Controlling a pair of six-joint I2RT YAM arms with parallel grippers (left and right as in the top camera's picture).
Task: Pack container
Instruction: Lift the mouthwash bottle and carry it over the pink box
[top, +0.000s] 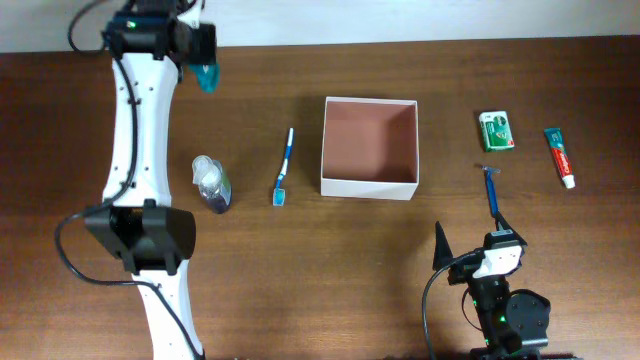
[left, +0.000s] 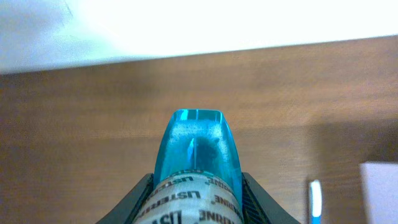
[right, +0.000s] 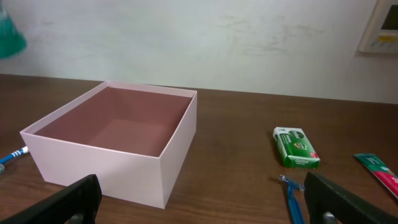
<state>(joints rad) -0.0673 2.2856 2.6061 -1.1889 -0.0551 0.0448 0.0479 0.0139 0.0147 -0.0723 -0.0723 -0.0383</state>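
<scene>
Container (top: 367, 187) centred on the table (top: 300, 260), only its pinkish-brown floor showing.
Left gripper (top: 207, 68) pinches a blue mouthwash bottle (left: 198, 149) well apart from it, near the far edge; right gripper (top: 470, 240) stands spread wide.

Matt cardboard container (top: 368, 188), wood-grain table (top: 300, 280)

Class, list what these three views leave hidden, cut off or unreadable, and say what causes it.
- Left wrist: blue bottle, cap end cut off by the bottom edge.
- Right wrist: razor cut off by the bottom edge, toothpaste tube by the right edge, toothbrush by the left edge.
- Overhead: green packet, print too small to read.
</scene>
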